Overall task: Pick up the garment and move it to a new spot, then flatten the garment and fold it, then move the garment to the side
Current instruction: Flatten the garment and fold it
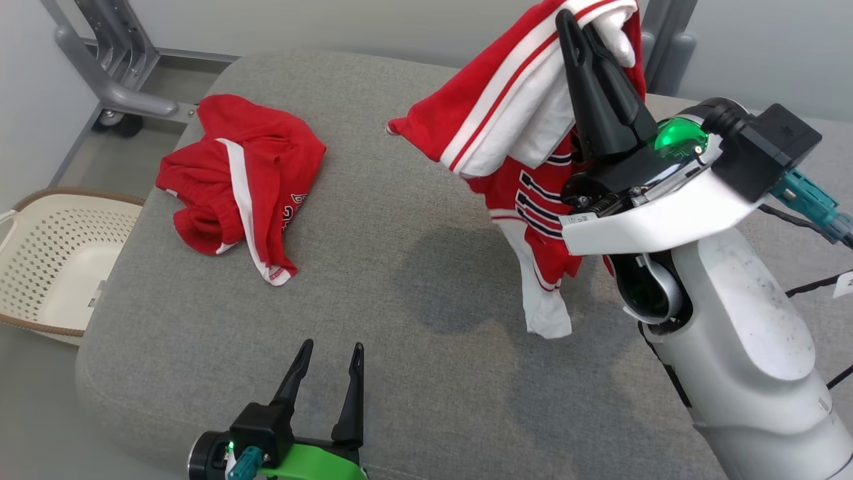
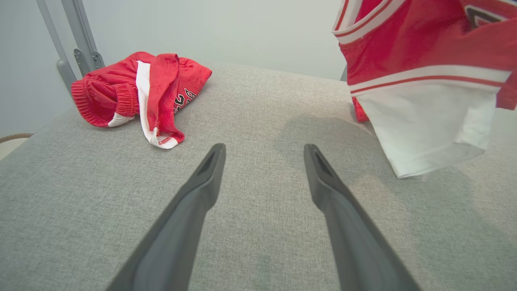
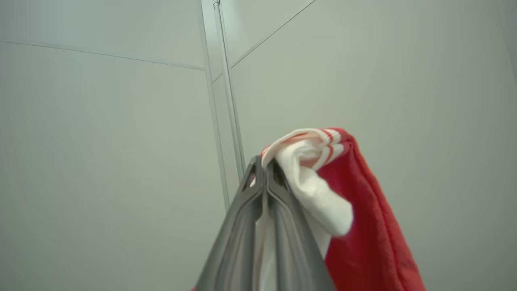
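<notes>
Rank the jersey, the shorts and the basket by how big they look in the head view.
1. Jersey, though it hangs lifted, nearer the camera.
2. Shorts and basket look about alike; the picture's edge cuts the basket off.

The right gripper [image 1: 568, 21] is clamping the garment [image 1: 506, 113] at its white-trimmed edge and holding it hanging over the gray cushion [image 1: 400, 280], while the left gripper [image 1: 332, 347] is resting with fingers spread near the front edge and red shorts [image 1: 240, 180] are lying crumpled near a basket [image 1: 46, 260].
</notes>
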You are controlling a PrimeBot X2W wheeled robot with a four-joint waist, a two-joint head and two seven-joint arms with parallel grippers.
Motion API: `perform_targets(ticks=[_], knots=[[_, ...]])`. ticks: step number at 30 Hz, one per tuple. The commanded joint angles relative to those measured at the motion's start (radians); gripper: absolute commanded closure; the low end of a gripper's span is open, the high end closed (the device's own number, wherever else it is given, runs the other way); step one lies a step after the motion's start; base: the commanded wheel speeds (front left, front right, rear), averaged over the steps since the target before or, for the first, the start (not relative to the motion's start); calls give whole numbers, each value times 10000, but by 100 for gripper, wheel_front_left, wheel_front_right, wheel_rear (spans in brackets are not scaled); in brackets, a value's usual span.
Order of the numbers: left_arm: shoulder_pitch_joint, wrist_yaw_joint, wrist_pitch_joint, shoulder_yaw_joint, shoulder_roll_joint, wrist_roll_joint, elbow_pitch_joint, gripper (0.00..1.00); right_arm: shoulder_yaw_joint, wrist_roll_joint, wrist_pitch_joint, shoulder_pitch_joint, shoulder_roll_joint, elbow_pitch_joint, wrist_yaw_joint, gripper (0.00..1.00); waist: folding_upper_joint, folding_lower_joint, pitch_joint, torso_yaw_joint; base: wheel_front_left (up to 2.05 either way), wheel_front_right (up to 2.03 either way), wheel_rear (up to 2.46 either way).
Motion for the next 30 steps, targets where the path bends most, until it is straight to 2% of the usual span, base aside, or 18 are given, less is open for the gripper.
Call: perform_targets(ticks=[1,6,11,12,13,14,17,20,24,30], knots=[[15,25,6,-36,13,-135,33,0,-9,-54,-32,-23,-75,255,1,100,0,0,-25,203,0,0,0],[38,7,6,-235,13,-272,94,0,434,-283,4,-91,-294,1948,1,100,0,0,-26,992,0,0,0],[134,40,6,-387,13,-420,143,0,809,-457,120,-187,-313,4406,1,100,0,0,0,1920,0,0,0],[166,51,6,-401,13,-406,145,0,776,-426,101,-269,-245,4828,1,79,0,0,12,2073,0,0,0],[166,51,6,-401,13,-406,145,0,776,-426,101,-269,-245,4828,1,79,0,0,12,2073,0,0,0],[209,97,6,-365,13,-428,122,0,883,-560,91,-416,-214,5250,4,0,0,0,68,2143,0,0,0],[265,179,7,-287,13,-558,32,0,1182,-601,177,-742,-23,6368,2,0,0,0,239,2236,0,0,0],[301,188,6,-255,12,-593,-23,0,1439,-491,89,-1042,49,6950,-1,0,0,0,320,2254,0,0,0],[342,117,6,-226,13,-628,74,0,1500,-242,4,-876,-94,7163,-1,0,0,0,275,2124,0,0,0],[148,47,6,-191,12,-659,40,0,1461,-140,-29,-101,-561,6718,-1,0,0,0,287,1391,0,0,0]])
